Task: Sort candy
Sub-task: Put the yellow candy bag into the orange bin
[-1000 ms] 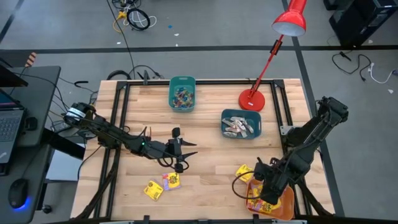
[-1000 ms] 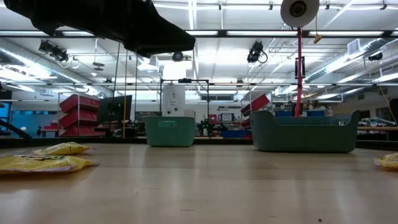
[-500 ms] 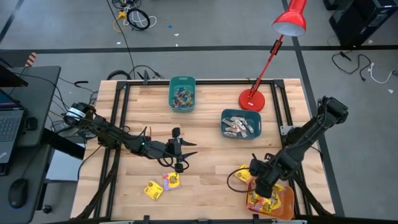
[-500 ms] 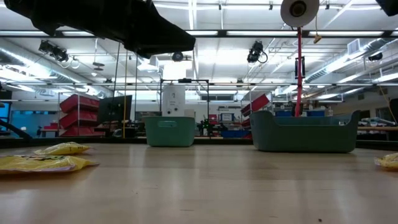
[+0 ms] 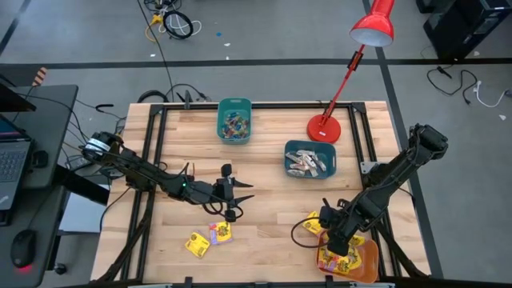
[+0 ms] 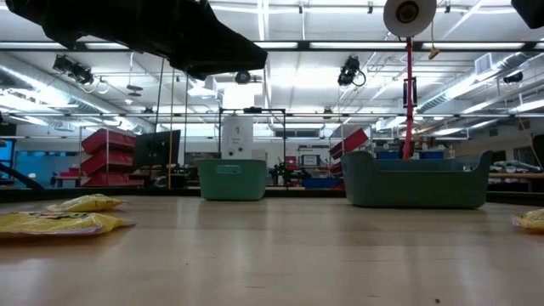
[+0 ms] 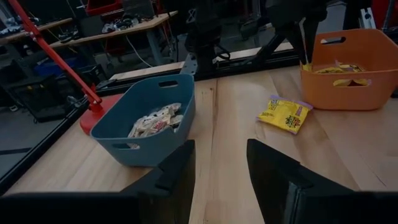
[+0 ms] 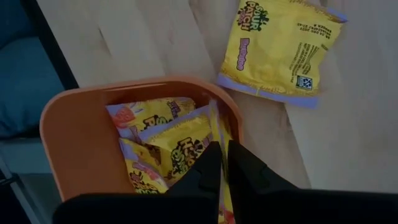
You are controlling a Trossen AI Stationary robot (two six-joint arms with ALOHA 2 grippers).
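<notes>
The right gripper (image 8: pixel 221 163) hangs over the orange bin (image 8: pixel 74 146) with its fingers nearly together and a thin yellow packet between them; directly below lie yellow Sour Patch packets (image 8: pixel 180 149). Just beyond the bin's rim one more yellow packet (image 8: pixel 280 50) lies flat on the wood, "PATCH" partly legible. A descent on that thin flat packet risks the narrow fingers sliding off or pushing it away. The left gripper (image 7: pixel 221 165) waits mid-table, fingers apart and empty; ahead of it sit the teal bin of pale sticks (image 7: pixel 152 121), then the same loose packet and orange bin
</notes>
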